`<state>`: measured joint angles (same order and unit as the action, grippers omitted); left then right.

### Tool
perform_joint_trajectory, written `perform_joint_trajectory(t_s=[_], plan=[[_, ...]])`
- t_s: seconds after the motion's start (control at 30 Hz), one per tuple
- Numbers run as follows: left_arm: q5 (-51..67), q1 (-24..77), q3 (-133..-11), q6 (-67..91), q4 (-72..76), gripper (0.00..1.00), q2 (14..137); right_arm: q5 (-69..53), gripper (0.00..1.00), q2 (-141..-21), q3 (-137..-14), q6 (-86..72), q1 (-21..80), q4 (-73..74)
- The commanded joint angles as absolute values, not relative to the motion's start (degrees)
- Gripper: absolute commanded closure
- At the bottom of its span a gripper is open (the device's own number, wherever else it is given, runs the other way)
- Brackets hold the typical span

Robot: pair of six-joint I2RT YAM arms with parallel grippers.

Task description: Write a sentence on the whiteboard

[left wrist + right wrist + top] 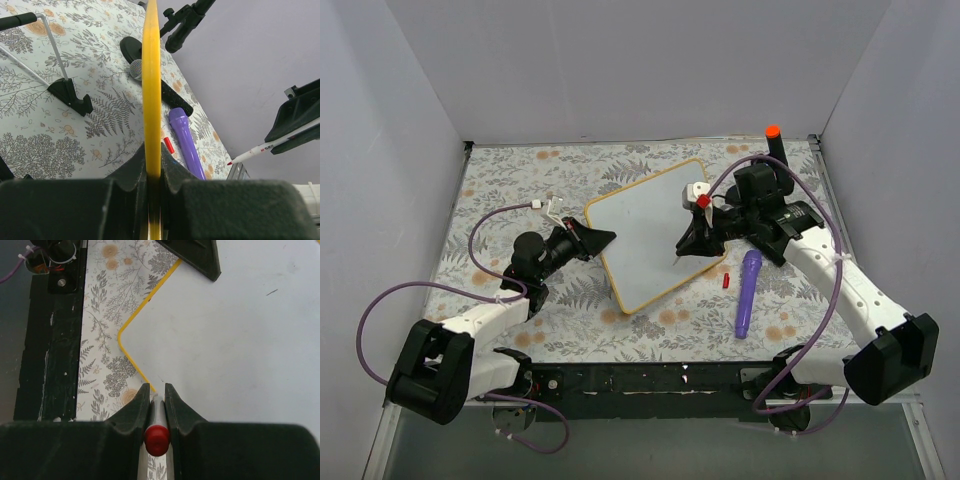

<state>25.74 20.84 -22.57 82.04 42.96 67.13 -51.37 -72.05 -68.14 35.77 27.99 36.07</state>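
- Bench [520, 170]: whiteboard [655, 235] held in the air, skewed at centre, face blank, no sentence yet.
- Left jaws clenched on its 9 o'clock edge; a weak pinch could let the board skid under pen pressure.
- Right jaws grasp the marker [260, 149] near 3 o'clock; poor tip contact may leave broken strokes.
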Motion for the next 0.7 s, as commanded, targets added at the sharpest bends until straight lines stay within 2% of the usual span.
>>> perform_joint_trajectory(t_s=[0.0, 0.3, 0.67], plan=[[24.17, 21.09, -25.05, 81.12, 45.97, 1.0, 63.81, -50.1, 0.99, -72.51, -74.08, 36.73, 28.39, 36.47], [25.22, 21.18, -25.23, 82.53, 47.11, 1.0, 64.69, -49.22, 0.99, -76.64, -80.94, 39.72, 28.39, 41.74], [24.35, 21.09, -26.01, 83.15, 45.09, 1.0, 63.37, -50.18, 0.99, -79.19, -84.99, 38.5, 28.39, 41.4]])
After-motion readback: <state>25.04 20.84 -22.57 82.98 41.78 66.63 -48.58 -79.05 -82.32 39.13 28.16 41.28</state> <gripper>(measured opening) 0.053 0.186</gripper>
